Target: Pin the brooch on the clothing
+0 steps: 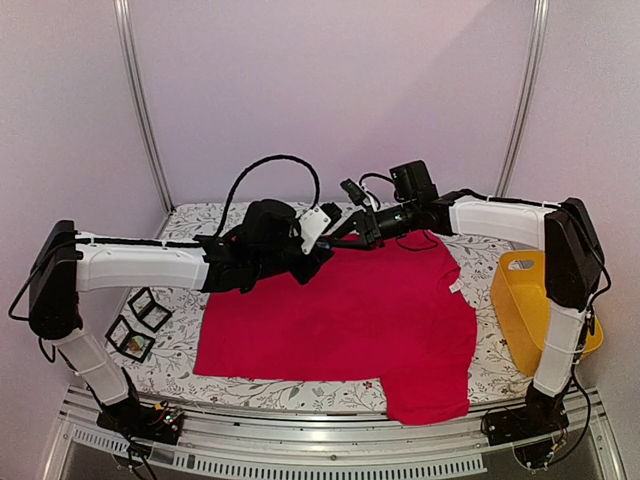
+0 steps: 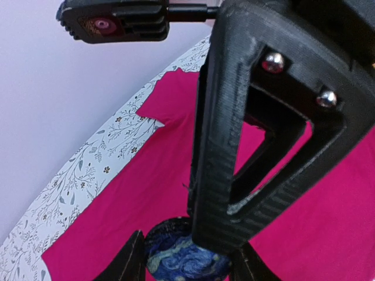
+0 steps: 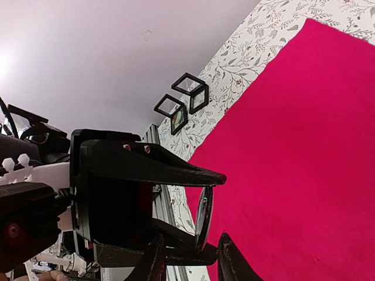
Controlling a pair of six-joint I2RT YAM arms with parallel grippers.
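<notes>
The black ribbed left claw [image 3: 215,215] pinches a thin round brooch [image 3: 204,213], seen edge-on, by its rim. The right claw [image 3: 192,239] has its dark fingers parted on either side of it. Beyond, a plain bright red T-shirt [image 3: 304,146] lies on the floral white-grey tablecloth [image 3: 246,52] covering the bench, with two small black square frames [image 3: 190,93] near the shirt's edge.

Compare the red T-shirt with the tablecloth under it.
The T-shirt is plain bright red; the tablecloth is white-grey with a floral print. The T-shirt covers only the middle, while the tablecloth shows beyond it on the left, right and far sides. The T-shirt's near right corner runs past the tablecloth's near edge. Both are fabric, spread out flat.
</notes>
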